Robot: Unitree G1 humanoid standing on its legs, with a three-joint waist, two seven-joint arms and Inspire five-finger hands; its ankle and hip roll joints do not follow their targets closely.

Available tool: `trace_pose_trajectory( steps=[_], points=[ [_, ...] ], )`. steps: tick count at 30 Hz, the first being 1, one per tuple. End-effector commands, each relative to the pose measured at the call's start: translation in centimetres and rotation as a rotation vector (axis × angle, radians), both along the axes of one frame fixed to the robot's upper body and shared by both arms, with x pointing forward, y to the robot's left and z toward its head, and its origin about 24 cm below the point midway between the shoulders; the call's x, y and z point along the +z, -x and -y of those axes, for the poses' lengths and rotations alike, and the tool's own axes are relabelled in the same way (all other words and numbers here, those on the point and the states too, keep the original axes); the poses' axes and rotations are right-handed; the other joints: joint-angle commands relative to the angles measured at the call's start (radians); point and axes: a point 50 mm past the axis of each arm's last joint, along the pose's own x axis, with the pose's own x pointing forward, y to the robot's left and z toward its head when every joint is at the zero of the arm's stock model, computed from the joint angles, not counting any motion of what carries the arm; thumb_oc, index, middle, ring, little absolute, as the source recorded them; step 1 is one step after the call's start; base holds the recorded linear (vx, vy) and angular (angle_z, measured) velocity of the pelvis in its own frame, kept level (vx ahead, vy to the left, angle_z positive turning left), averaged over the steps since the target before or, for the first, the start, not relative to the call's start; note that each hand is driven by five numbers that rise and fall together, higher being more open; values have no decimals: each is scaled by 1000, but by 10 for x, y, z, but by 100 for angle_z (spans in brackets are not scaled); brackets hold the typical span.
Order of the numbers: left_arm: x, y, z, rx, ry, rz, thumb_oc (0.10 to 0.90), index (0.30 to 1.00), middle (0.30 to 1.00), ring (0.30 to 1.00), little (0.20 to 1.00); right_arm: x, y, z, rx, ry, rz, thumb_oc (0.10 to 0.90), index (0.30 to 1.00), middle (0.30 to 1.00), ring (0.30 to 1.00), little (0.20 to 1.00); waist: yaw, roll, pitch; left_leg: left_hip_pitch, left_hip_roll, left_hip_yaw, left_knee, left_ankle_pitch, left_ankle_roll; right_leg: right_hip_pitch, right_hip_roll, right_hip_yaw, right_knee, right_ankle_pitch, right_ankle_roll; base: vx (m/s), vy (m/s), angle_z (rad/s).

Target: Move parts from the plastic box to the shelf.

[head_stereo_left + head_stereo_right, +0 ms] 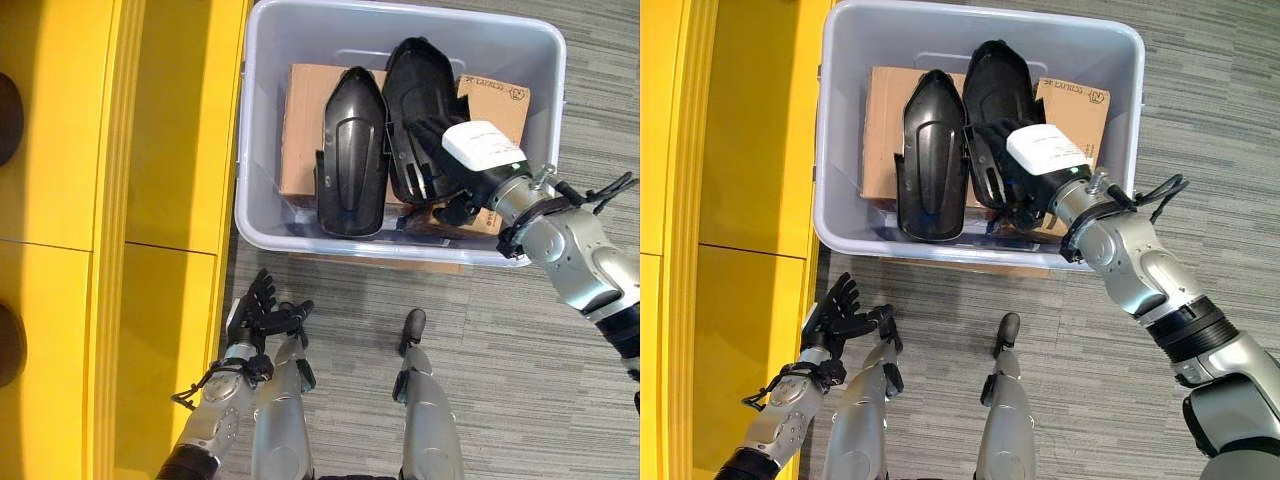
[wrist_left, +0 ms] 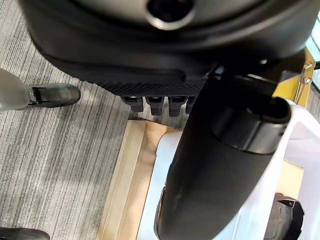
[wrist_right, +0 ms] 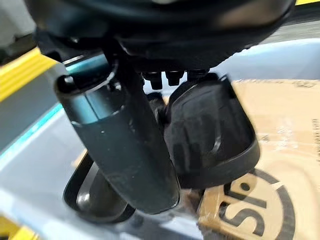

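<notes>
My right hand reaches into the grey plastic box, over a black curved part; its grip is open. The part could slip out.

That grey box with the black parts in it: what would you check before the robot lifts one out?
1. Parts in the box: two black parts lie on cardboard. Ok.
2. Right robot hand at the right part: it sits over that part's near end. Ok.
3. Grip closed on it: fingers spread. Not yet.
4. Left part clear of the lift: it lies tight alongside. Cannot tell.
5. Left robot hand out of the way: open, low beside the yellow shelf. Ok.
</notes>
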Motion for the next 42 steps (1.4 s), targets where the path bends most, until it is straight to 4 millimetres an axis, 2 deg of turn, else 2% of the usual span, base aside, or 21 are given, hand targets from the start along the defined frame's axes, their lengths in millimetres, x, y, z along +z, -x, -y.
trace_pose_trajectory(
  steps=[1,2,5,16,34,42],
  points=[
    [24,-2,2,-23,-26,135,900,1000,1000,1000,1000,65,8,-22,96,42,234,900,1000,1000,1000,1000,8,-23,-6,30,97,-40,130,-102,-81,53,-73,29,177,-128,30,0,0,0],
    [28,-5,4,-21,-18,151,900,1000,1000,1000,1000,62,6,-31,122,29,229,900,1000,1000,1000,1000,8,-25,-6,25,96,-43,130,-102,-81,48,-73,27,180,-129,30,0,0,0],
    [27,-6,3,-15,-19,149,900,1000,1000,1000,1000,60,5,-32,122,30,221,900,1000,1000,1000,1000,6,-26,-6,21,96,-44,130,-101,-81,45,-73,27,182,-129,29,0,0,0],
    [31,-10,6,-11,-13,167,900,1000,1000,1000,1000,55,-7,-25,45,84,223,900,1000,1000,1000,1000,8,-23,-6,9,94,-45,126,-100,-81,31,-76,23,183,-131,29,0,0,0],
    [35,-17,11,-17,-13,183,900,1000,1000,1000,1000,52,-15,-22,-2,162,220,900,1000,1000,1000,1000,5,-27,-6,-1,93,-47,126,-103,-81,15,-73,30,191,-133,29,0,0,0],
    [36,-17,11,-13,-7,191,900,1000,1000,1000,1000,44,-23,-12,-53,216,191,900,1000,1000,1000,1000,7,-23,-6,-11,89,-51,120,-102,-80,-2,-75,28,197,-133,30,0,0,0]
  ],
)
